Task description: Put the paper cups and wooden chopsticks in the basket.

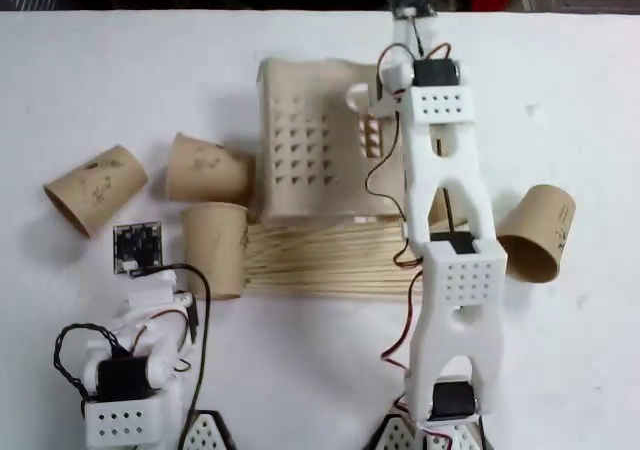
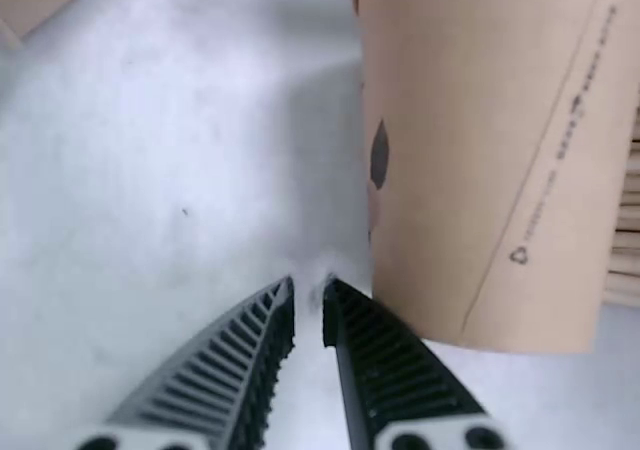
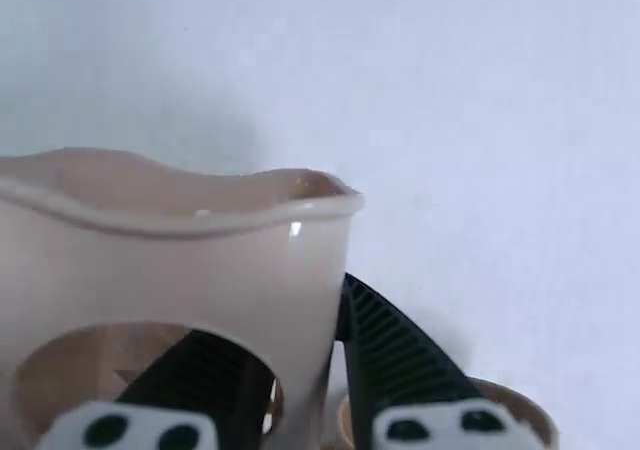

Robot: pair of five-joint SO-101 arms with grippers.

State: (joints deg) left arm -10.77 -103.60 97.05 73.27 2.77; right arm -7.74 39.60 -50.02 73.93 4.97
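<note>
The beige basket (image 1: 300, 140) sits mid-table with a perforated face towards the high camera. My right gripper (image 1: 370, 130) is at its right edge. In the right wrist view the gripper (image 3: 310, 310) is shut on the basket wall (image 3: 180, 260), one finger inside behind the handle hole and one outside. Several paper cups lie on their sides: two at the left (image 1: 95, 188) (image 1: 205, 168), one (image 1: 215, 248) by the wooden chopsticks (image 1: 330, 258), one at the right (image 1: 538, 232). My left gripper (image 2: 308, 292) hangs shut and empty just above the table, beside that near cup (image 2: 480, 150).
The chopsticks lie in a flat bundle in front of the basket, partly under the right arm (image 1: 455, 270). The left arm's base (image 1: 125, 400) is at the front left. Bare white table (image 1: 560, 370) spreads to the right and along the far side.
</note>
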